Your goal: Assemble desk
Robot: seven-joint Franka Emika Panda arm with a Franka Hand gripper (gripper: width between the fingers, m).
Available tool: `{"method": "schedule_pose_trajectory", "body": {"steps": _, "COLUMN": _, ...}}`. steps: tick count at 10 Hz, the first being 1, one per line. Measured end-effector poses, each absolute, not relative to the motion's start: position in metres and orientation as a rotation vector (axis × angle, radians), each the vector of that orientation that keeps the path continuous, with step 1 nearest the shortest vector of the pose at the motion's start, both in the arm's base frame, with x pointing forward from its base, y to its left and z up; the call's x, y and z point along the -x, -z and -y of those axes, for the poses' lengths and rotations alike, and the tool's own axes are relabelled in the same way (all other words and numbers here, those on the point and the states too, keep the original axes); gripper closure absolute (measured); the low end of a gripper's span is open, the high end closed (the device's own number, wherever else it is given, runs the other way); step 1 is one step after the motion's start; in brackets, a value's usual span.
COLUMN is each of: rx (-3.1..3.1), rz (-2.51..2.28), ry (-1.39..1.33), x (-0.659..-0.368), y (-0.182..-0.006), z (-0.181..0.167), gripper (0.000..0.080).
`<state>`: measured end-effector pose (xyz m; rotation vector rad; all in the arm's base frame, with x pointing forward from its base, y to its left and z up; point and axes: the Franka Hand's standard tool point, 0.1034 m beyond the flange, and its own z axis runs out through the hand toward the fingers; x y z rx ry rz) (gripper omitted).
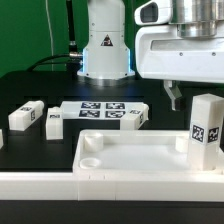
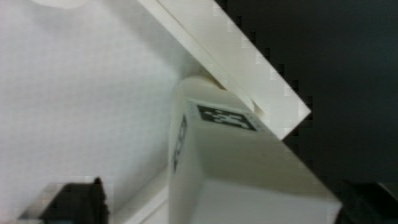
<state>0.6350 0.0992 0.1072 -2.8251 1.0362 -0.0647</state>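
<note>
The desk slab (image 1: pixel 130 156), white with a raised rim, lies at the front of the black table. One white leg (image 1: pixel 207 131) with a tag stands upright at the slab's corner on the exterior view's right. My gripper (image 1: pixel 193 93) hangs just above that leg, open. In the wrist view the leg (image 2: pixel 231 150) sits between my dark fingers (image 2: pixel 71 205), which stand wide apart. The near one is clear of the leg. The slab's floor (image 2: pixel 71 100) and rim (image 2: pixel 228 50) fill the wrist view beside it. Two loose legs (image 1: pixel 25 117) (image 1: pixel 53 123) lie at the exterior view's left, and a third (image 1: pixel 137 118) lies behind the slab.
The marker board (image 1: pixel 98 111) lies flat behind the slab, in front of the robot base (image 1: pixel 105 50). A long white rail (image 1: pixel 100 186) runs along the front edge below the slab.
</note>
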Motion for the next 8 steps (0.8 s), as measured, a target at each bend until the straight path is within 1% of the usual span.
{"method": "schedule_pose_trajectory", "body": {"steps": 2, "rx": 2.927, "rz": -0.717, "ry": 0.087, "x": -0.6356, "y": -0.1070, "z": -0.1000, "gripper": 0.0151}}
{"method": "schedule_pose_trajectory", "body": {"steps": 3, "rx": 2.939, "rz": -0.671, "ry": 0.090, "x": -0.6356, "y": -0.1074, "z": -0.1021, "gripper": 0.0150}}
{"method": "schedule_pose_trajectory", "body": {"steps": 8, "rx": 3.021, "rz": -0.153, "ry": 0.123, "x": -0.6357, "y": -0.1081, "z": -0.1063, "gripper": 0.0150}}
